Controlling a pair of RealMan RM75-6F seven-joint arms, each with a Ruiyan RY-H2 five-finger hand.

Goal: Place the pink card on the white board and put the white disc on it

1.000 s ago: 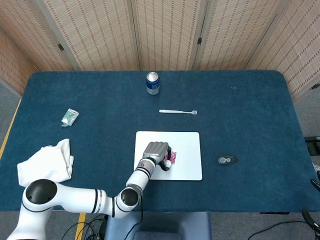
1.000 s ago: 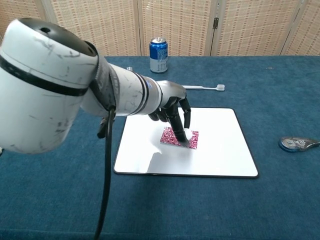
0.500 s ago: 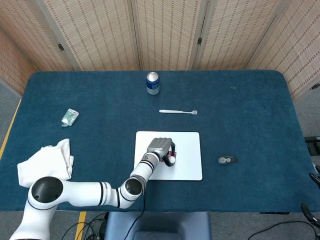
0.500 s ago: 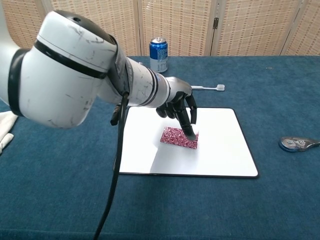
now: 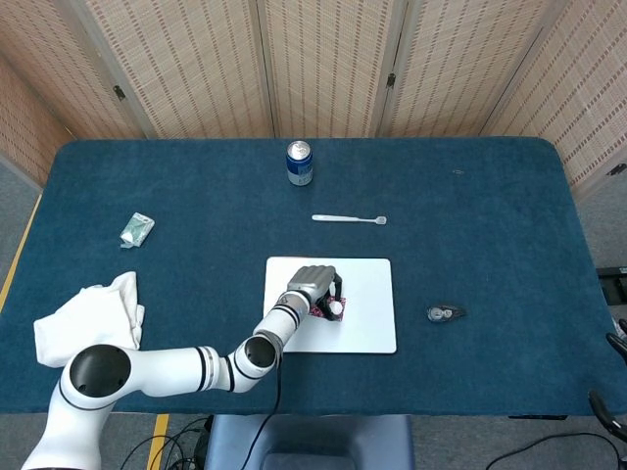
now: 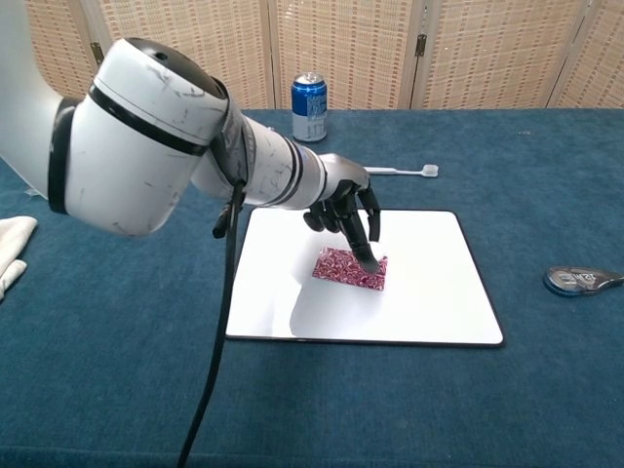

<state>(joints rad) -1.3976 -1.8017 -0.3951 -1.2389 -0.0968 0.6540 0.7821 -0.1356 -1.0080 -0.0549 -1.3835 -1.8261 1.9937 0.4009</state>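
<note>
The white board lies at the front middle of the blue table. The pink patterned card lies flat near its middle. My left hand hangs over the card with its fingers pointing down, their tips at the card's far right edge. In the head view a small white disc shows at those fingertips, seemingly pinched there. The chest view hides the disc behind the fingers. My right hand is at the head view's right edge.
A blue can stands at the back, with a white toothbrush between it and the board. A small grey-blue object lies right of the board. A white cloth and a green packet lie far left.
My left hand has shifted a little toward the far side of the board and come down slightly, so more of the card shows. The card has stayed put.
</note>
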